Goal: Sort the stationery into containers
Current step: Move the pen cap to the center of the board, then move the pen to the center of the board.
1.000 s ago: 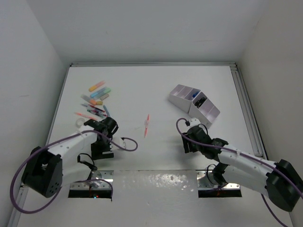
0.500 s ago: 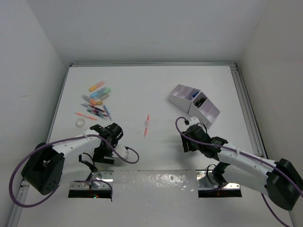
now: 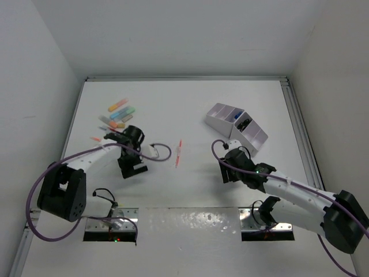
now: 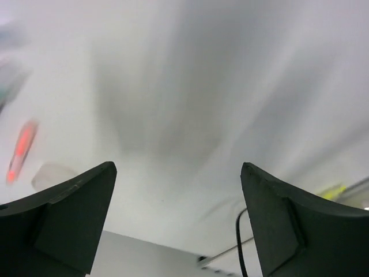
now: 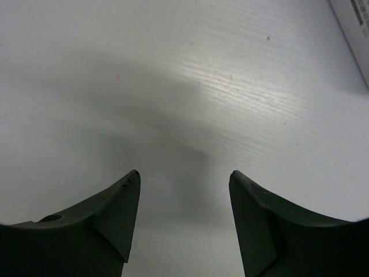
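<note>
Left claw [image 4: 179, 170] is hovering released, empty, beside the marker pile [image 3: 118, 115] near the table's [image 3: 173, 104] left edge; right claw [image 5: 184, 179] is hanging released near the organiser [image 3: 219, 113].

A white table [image 3: 190, 109] sits between plain white walls [image 3: 173, 34]. A metal rail [image 3: 300, 127] runs along its right edge, and a shiny plate [image 3: 187, 222] lies at the near edge.

White arms [image 3: 300, 199], black joints [image 3: 57, 196], purple cables [image 3: 170, 152], dark fingers [image 5: 86, 225]
</note>
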Action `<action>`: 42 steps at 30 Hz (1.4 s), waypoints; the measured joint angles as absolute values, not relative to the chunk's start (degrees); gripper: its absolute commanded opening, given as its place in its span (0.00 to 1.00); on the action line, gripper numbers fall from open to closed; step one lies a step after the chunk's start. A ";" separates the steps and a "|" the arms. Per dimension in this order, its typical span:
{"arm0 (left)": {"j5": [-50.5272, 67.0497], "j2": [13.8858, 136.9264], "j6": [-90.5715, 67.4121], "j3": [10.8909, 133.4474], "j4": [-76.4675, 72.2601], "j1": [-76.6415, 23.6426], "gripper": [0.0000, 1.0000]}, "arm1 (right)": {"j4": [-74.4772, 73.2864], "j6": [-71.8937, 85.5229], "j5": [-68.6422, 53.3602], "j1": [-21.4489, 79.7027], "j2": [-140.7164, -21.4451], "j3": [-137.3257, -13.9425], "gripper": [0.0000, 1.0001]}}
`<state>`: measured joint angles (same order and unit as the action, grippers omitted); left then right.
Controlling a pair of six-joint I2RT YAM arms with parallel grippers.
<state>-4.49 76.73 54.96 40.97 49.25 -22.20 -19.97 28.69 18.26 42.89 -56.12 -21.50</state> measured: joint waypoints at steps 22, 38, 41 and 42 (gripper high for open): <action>-7.64 54.02 72.62 26.63 59.86 26.30 0.76 | -24.25 22.20 14.24 46.78 -67.83 -40.40 0.62; -6.50 62.39 88.42 26.33 56.07 36.36 0.72 | -28.12 23.57 16.32 51.37 -69.84 -44.12 0.63; -6.52 63.40 88.25 26.17 55.05 35.31 0.71 | -28.21 23.86 16.60 51.79 -70.54 -44.75 0.63; -6.55 63.66 88.05 26.17 54.72 34.72 0.70 | -28.36 23.94 16.73 51.90 -70.72 -44.97 0.63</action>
<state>-6.55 63.66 88.05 26.17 54.72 34.72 -28.36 23.94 16.73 51.90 -70.72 -44.97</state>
